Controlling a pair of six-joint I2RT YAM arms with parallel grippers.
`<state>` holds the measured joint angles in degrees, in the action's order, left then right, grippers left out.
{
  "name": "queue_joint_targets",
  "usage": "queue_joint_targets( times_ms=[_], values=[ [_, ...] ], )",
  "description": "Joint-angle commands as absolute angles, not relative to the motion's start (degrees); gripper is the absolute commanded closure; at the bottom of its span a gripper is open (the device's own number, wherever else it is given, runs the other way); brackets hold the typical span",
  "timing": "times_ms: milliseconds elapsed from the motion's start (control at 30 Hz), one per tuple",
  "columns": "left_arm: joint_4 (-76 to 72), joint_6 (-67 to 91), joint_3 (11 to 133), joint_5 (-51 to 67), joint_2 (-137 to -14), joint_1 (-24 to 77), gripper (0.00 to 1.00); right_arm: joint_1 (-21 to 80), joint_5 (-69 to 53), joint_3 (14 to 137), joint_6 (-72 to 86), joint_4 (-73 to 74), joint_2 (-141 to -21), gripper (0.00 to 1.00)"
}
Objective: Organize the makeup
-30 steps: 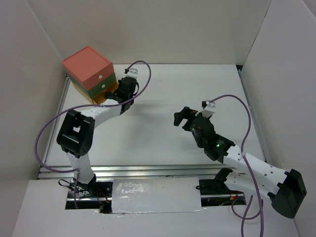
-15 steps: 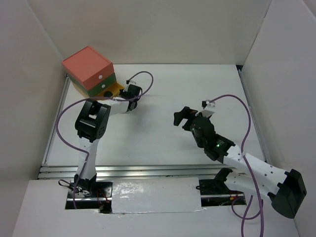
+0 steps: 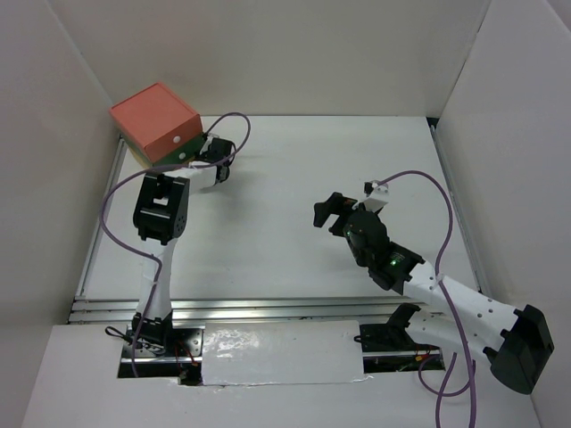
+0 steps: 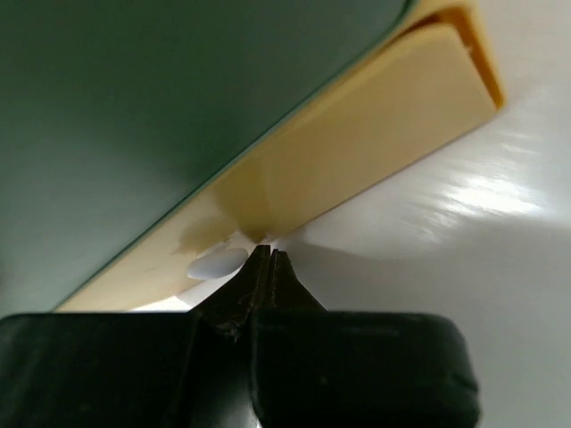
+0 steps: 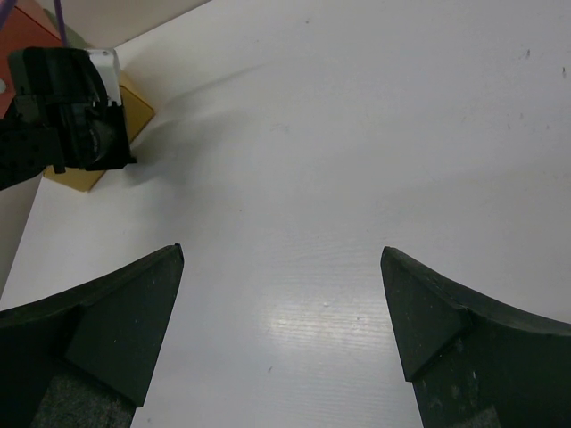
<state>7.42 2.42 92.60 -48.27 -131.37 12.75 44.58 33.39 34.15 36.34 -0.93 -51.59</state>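
Note:
No makeup shows in any view. The red-green-yellow drawer chest point(image 3: 156, 120) stands at the far left corner. My left gripper point(image 3: 198, 156) is at its front. In the left wrist view the gripper point(image 4: 268, 255) is shut, its tips pressed against the yellow drawer front point(image 4: 357, 152), just right of a white knob point(image 4: 217, 262) and below the green drawer point(image 4: 161, 98). My right gripper point(image 3: 328, 212) is open and empty above the bare table middle, and it also shows in the right wrist view point(image 5: 281, 267).
White walls close in the table on the left, back and right. The right wrist view shows the left wrist point(image 5: 71, 107) against the yellow drawer point(image 5: 87, 178) at its far left. A white table surface point(image 3: 294, 169) lies between the arms.
My left arm has swung left toward the chest. The yellow drawer that stuck out before is now pushed in and nearly hidden. The right arm has not moved.

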Motion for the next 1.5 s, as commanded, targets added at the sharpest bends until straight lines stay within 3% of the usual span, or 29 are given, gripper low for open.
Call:
queue_joint_targets(
  times_ms=[0,167,233,333,367,467,533,700,933,1267,1467],
  values=[
    [10.1,5.53,96.5,-50.89,-132.89,11.17,1.0,44.47,34.19,34.63,35.95,-4.39,-52.12,0.0],
    [9.23,7.12,93.79,-49.4,-130.79,11.07,1.0,44.47,34.19,34.89,35.95,-4.31,-52.91,0.0],
    [8.35,7.73,92.03,-49.4,-127.63,12.65,0.94,44.47,34.19,34.89,35.95,-4.48,-52.91,0.0],
    [2.5,5.89,84.57,-49.22,-120.25,17.3,0.63,44.39,34.63,34.8,36.03,-4.31,-52.82,0.0],
    [1.33,5.45,80.9,-48.7,-117.97,20.19,0.44,44.47,34.89,34.8,36.12,-4.22,-52.65,0.0],
    [3.24,8.77,78.14,-44.76,-109.97,24.42,0.1,44.39,35.59,34.63,36.21,-4.04,-52.21,0.0],
    [7.54,15.19,77.79,-36.62,-104.08,25.48,0.01,44.56,35.42,34.8,35.77,-3.61,-51.51,0.0],
    [13.7,30.12,72.17,-29.19,-86.16,28.21,0.01,44.56,36.21,36.55,35.86,0.6,-47.21,0.0],
    [21.77,41.83,58.19,-32.51,-57.87,28.92,0.01,44.74,35.43,47.0,34.72,11.5,-41.05,0.0],
    [42.69,34.82,63.45,-41.38,-34.99,29.71,0.01,44.82,32.0,56.42,33.67,29.51,-32.89,0.0],
    [42.98,29.44,58.89,-44.73,-22.6,29.71,0.01,44.82,29.36,60.81,31.2,39.53,-29.88,0.0]
  ],
)
